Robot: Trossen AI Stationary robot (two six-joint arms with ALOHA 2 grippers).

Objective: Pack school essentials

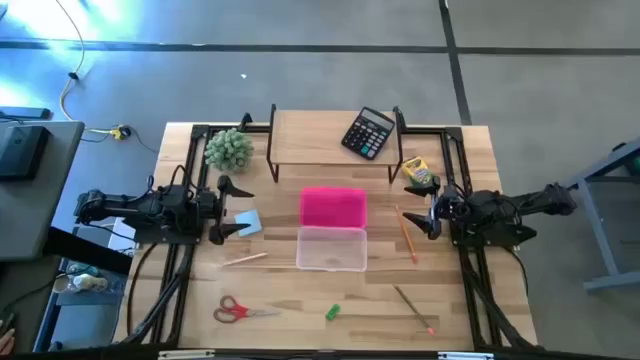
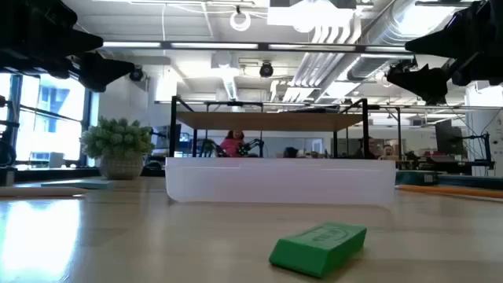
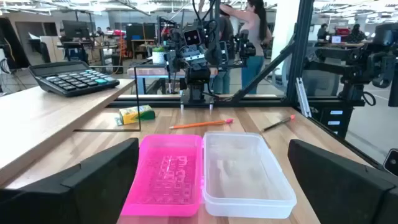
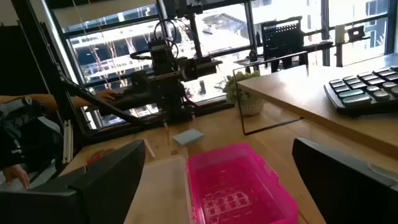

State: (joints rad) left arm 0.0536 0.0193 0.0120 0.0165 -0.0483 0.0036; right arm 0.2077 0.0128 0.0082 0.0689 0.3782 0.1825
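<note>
The open box, pink lid beside its clear tray, sat mid-bench, nothing in it yet. Pencils, scissors, eraser, notepad and crayons lay scattered around it. I held both hands, left and right, fingers apart and empty, either side. I'd start with whatever lay nearest a hand. Only the high view showed the scissors clearly.

Scissors at seven o'clock, green eraser at six, pencils at three, notepad at nine, crayon box at two.
</note>
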